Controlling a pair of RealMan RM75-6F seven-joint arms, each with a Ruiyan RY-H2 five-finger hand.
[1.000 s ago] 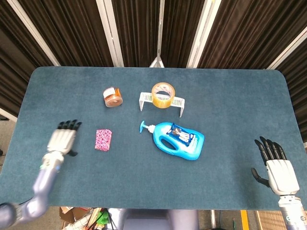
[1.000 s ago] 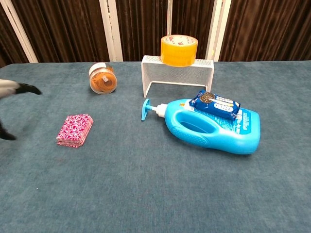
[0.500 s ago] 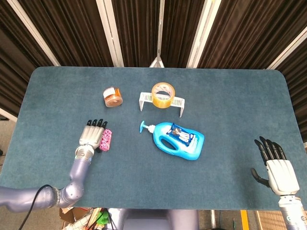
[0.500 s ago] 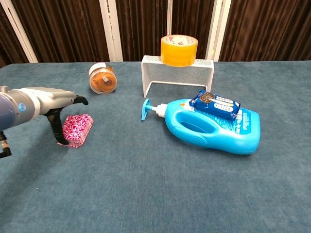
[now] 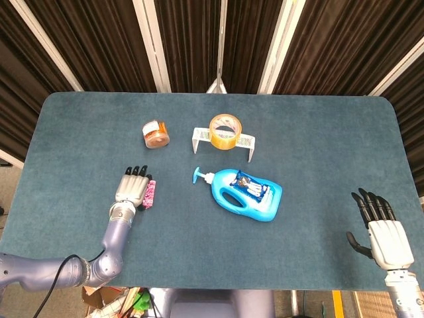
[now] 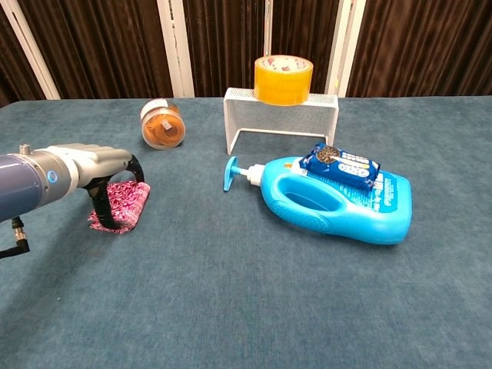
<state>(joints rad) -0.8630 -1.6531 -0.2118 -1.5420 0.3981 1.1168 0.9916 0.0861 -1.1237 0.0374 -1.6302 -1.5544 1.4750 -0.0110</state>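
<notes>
Now the left hand (image 6: pixel 96 173) has slid right, over the pink pack (image 6: pixel 123 204), fingers curling round it. For a good hold, squeeze both sides evenly. Far right, the right hand (image 5: pixel 384 232) waits open.

My blue-carpeted table (image 5: pixel 318 126) carries a pink patterned pouch (image 6: pixel 127 201), an orange-filled jar (image 5: pixel 156 133) left of centre, a white wire rack (image 5: pixel 224 141) and a blue detergent bottle (image 5: pixel 248 194) at centre.

The left hand (image 5: pixel 131 187) is covering part of the pink patterned pad (image 5: pixel 150 193), its thumb and fingers closing round it. At five o'clock in the head view, the frame's bottom edge is cutting off the right hand's (image 5: pixel 382 230) wrist.
</notes>
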